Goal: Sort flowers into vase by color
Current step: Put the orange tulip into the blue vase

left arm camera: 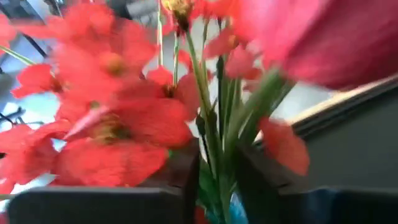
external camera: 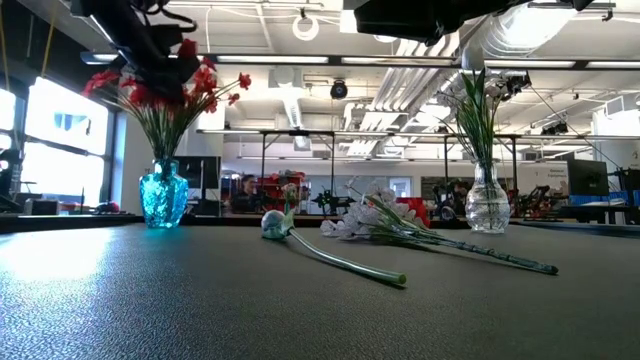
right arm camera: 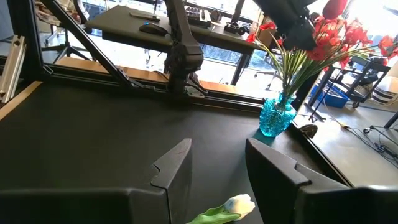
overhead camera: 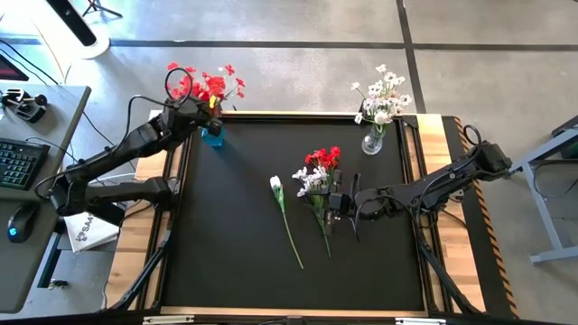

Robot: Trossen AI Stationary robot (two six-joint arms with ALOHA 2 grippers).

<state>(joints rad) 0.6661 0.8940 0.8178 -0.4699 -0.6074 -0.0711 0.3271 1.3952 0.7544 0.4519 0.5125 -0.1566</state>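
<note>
Black matting covers the table (overhead camera: 226,235), framed in wood. At eleven o'clock a blue vase (overhead camera: 212,136) holds red flowers (overhead camera: 206,86); the left gripper (overhead camera: 200,106) is among their stems, fingers seemingly closed around one. At one o'clock a clear vase (overhead camera: 372,142) holds white flowers (overhead camera: 383,97). Near centre lie a mixed bunch (overhead camera: 318,176) and a single white bloom (overhead camera: 276,186). The right gripper (overhead camera: 338,202) hovers open over the bunch's stems. These look light, with soft petals; the thin, stiffer stems are probably best pinched mid-length.
</note>
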